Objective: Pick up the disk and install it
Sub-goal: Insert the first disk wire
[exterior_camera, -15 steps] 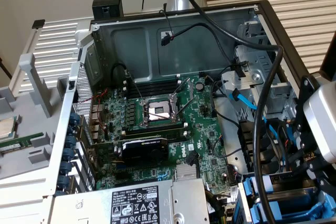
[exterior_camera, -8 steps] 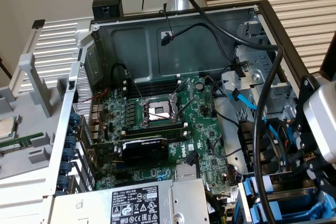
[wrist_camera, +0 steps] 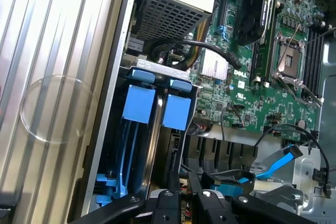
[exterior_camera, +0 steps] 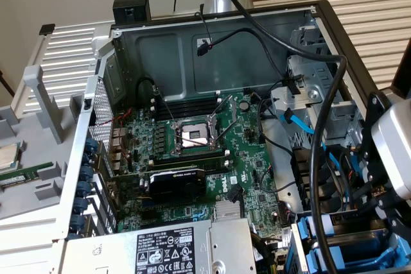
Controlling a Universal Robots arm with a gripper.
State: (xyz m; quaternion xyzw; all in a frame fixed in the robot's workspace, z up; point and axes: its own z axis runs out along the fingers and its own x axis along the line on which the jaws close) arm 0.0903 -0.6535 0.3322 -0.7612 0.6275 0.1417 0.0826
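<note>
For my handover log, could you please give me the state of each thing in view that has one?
Computer case: open, side panel off.
Processor socket: uncovered, no cooler on it.
Graphics card: seated on the board.
Two blue drive trays: slotted side by side in the bay.
Gripper: over the bay, beside the trays.

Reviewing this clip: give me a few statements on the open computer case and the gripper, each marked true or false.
1. The case lies open with the motherboard exposed. True.
2. The processor socket holds a fan cooler. False: it is uncovered, with no cooler on it.
3. Two blue-handled drive trays sit side by side in the bay. True.
4. The gripper carries a disk above the motherboard. False: no disk shows in it; it hangs near the drive bay.
5. A black graphics card sits in the motherboard. True.
</note>
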